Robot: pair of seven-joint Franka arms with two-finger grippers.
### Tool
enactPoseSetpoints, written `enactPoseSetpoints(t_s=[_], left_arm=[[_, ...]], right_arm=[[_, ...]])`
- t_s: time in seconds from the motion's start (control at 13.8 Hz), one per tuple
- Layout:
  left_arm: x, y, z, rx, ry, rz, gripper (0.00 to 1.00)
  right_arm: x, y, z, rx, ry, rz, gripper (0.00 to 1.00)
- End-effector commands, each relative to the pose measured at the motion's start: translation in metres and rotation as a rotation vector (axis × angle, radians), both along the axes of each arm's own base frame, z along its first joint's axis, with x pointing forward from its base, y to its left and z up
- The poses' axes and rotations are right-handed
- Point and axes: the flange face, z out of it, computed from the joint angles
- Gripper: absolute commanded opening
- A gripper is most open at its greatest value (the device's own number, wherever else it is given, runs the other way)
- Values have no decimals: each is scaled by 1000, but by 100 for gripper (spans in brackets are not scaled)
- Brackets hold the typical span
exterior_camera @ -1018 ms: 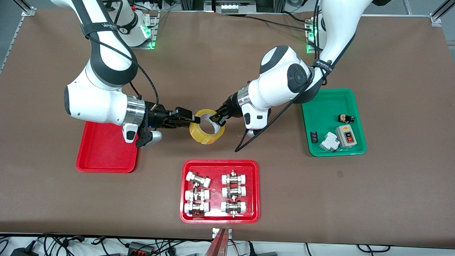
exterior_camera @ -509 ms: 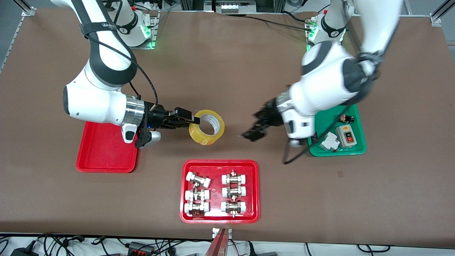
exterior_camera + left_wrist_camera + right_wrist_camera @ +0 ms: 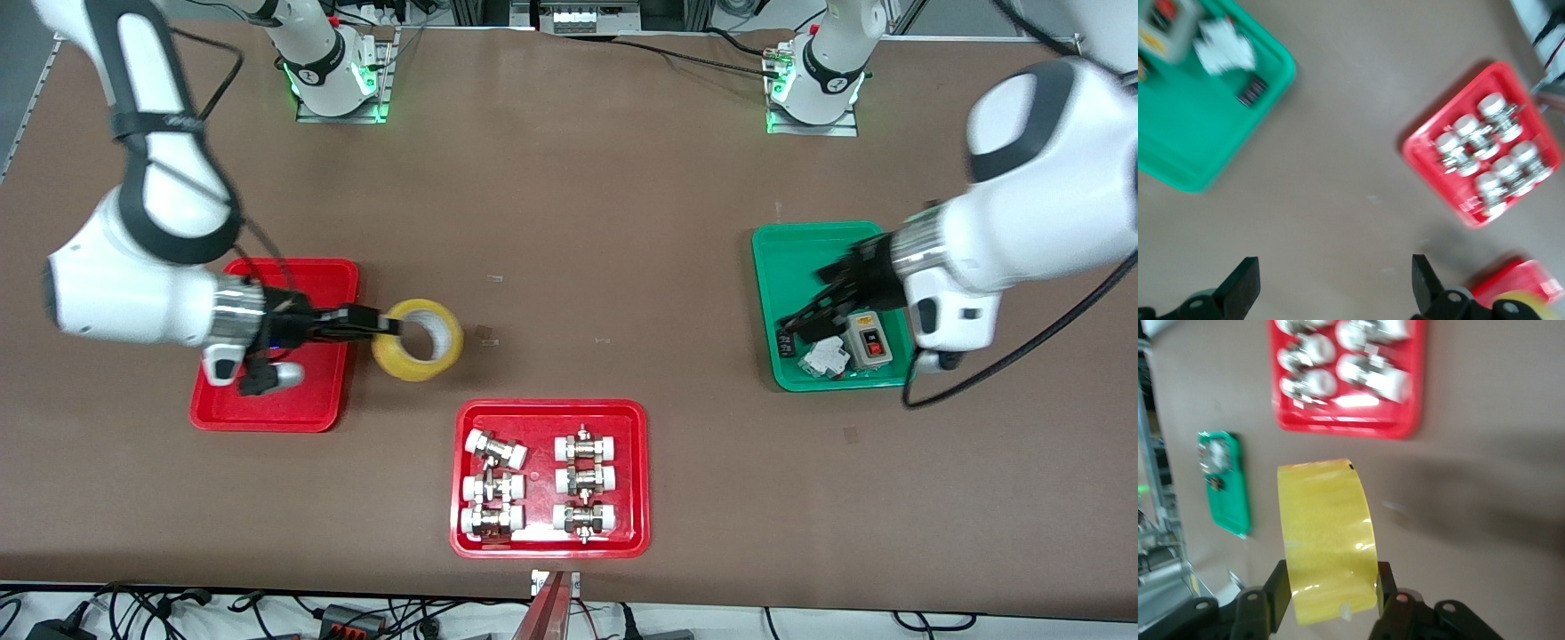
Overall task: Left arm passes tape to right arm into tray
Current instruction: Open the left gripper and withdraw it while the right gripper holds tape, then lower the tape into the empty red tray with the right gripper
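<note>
The right gripper (image 3: pixel 378 326) is closed on the tape (image 3: pixel 418 340), one finger on each flat side; the right wrist view shows the tape (image 3: pixel 1328 537) pinched between both fingers (image 3: pixel 1275 590); the roll is held in the air, just off the plain tray's (image 3: pixel 267 413) edge on the side toward the left arm's end of the table, over bare tabletop; the right arm (image 3: pixel 133 293) extends over that plain tray; the left gripper (image 3: pixel 813 311) hangs over the green tray (image 3: pixel 800 249), well apart from the plain tray, toward the left arm's end of the table; its fingers (image 3: pixel 1241 287) stand spread apart with nothing between them; the left arm (image 3: pixel 1022 213) reaches in over the green tray; the fittings tray (image 3: pixel 551 413) lies nearer the front camera than the plain tray, toward the left arm's end of the table from it, and carries six white-capped metal fittings (image 3: pixel 493 449); the green tray holds a grey switch box (image 3: pixel 867 342) and small parts.
</note>
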Motion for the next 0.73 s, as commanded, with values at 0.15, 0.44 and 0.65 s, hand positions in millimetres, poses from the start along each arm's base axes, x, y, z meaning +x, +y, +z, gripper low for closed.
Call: enactPoseSetpoints(t_s=[0.15,0.44,0.65], left_arm=[[-16,31,5,204,-4,-483,100],[-17,87,21,262,-51,-737,100],[-17,99,24,291,-57,-793,100]], right_arm=[[-12,-141,-70,-5,41,147,0],[-35,-234,-137,46,20,231,0],[-38,-242,-157,50,10,256,0]])
